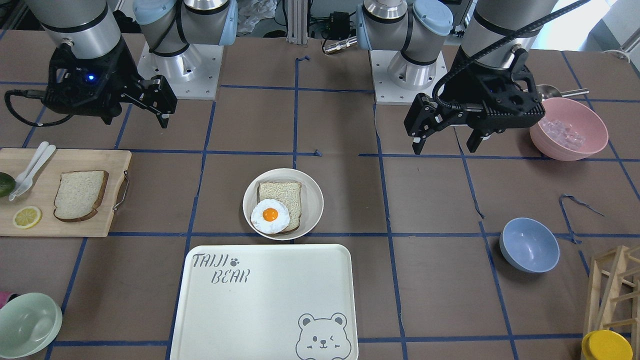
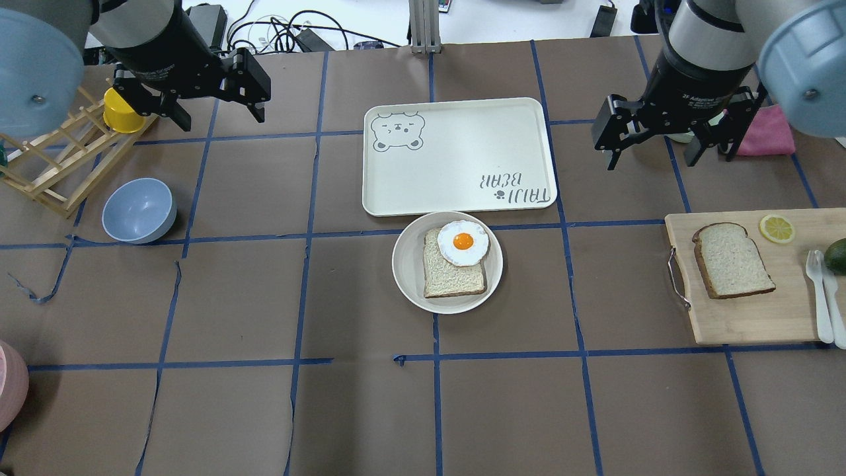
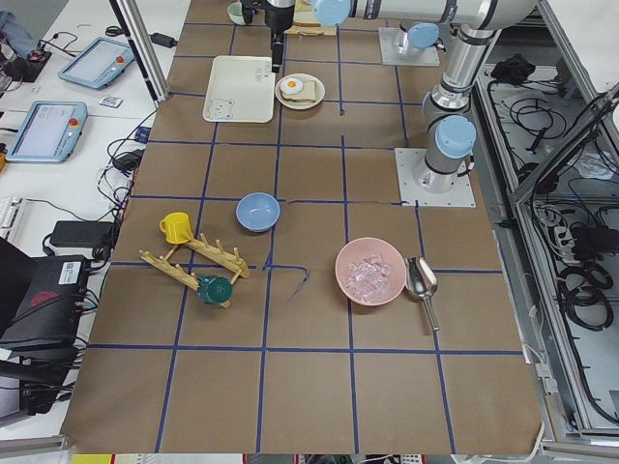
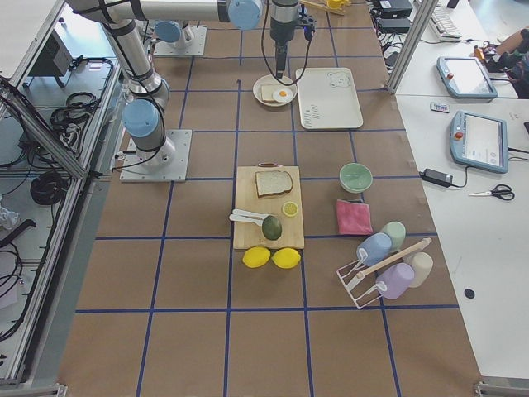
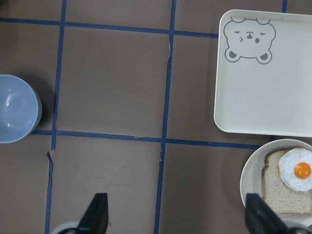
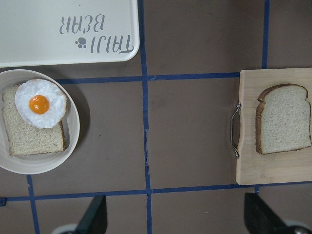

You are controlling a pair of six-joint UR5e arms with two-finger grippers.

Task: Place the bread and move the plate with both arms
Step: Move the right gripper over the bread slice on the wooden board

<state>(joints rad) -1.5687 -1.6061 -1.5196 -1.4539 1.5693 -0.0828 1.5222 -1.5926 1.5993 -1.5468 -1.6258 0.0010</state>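
Brown papered table (image 2: 264,297), blue tape grid. Left gripper (image 2: 221,119) and right gripper (image 2: 651,160) raised above it, jaws spread wide, holding nothing. Bear tray (image 2: 462,152) mid-table. Cutting board (image 2: 747,317) on robot's right. Plate (image 2: 406,264) just beside tray, tan slice (image 2: 449,277) inside. Bread (image 2: 733,261) flat on board. Fried egg (image 2: 462,243) atop tan slice.

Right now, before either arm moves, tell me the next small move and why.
Probably swing the right gripper over the bread and lower it. That gripper hangs open, high and away from the board, where the bread lies flat and untouched. The plate already holds a slice with an egg, so the bread seems to go on next.
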